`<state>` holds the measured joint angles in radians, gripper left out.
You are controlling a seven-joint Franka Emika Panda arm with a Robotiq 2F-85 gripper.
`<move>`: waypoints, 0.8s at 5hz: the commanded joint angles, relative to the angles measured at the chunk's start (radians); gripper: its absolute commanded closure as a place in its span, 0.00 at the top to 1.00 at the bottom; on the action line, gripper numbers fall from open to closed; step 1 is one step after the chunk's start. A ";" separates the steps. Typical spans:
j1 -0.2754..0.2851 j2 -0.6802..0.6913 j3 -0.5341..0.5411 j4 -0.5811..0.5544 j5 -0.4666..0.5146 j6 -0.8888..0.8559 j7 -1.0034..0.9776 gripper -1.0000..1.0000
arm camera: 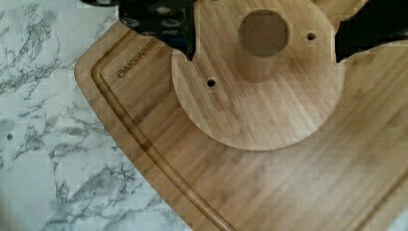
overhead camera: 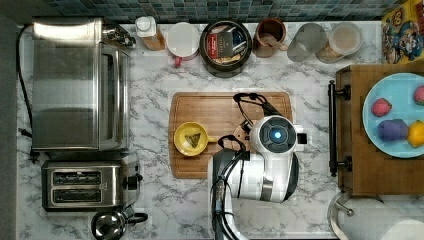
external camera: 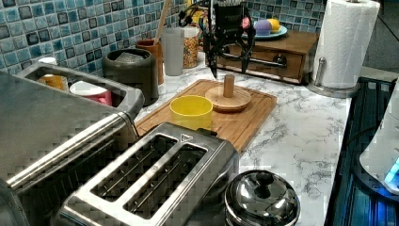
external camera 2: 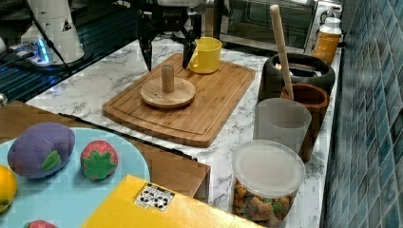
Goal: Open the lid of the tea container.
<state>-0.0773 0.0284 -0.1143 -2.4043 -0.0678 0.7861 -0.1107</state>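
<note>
Your gripper (external camera 2: 167,50) hangs open above the wooden lid (external camera 2: 167,91) on the cutting board (external camera 2: 209,114), fingers either side of its knob, apparently w/o touching. Tea container (overhead camera: 226,46) sits uncovered at the backsplash, btwn white mug (overhead camera: 182,40) and brown jar (overhead camera: 269,36).

You have a glossy, white-and-grey veined marble-look desk (overhead camera: 310,75) under everything. On it the cutting board (external camera 2: 214,102) is smooth, pale bamboo-like wood with a fine grain, and the round lid (external camera 2: 167,92) with its peg knob looks like the same matt wood. The tea container (external camera: 132,70) shows a dull, matt black wall. Your pincer (external camera 2: 167,50) has matt black fingers. The toaster (external camera: 155,181) is brushed metal, the kettle lid (external camera: 262,197) polished and mirror-bright. The yellow cup (external camera: 191,111) looks smooth and matt.
</note>
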 commanded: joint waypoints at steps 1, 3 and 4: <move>-0.010 0.015 -0.005 -0.020 0.029 0.065 0.005 1.00; -0.005 0.098 0.006 0.028 0.035 0.048 -0.008 1.00; 0.000 0.131 0.010 0.047 0.039 0.041 -0.009 1.00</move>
<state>-0.0855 0.1267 -0.1193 -2.4082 -0.0488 0.8320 -0.1115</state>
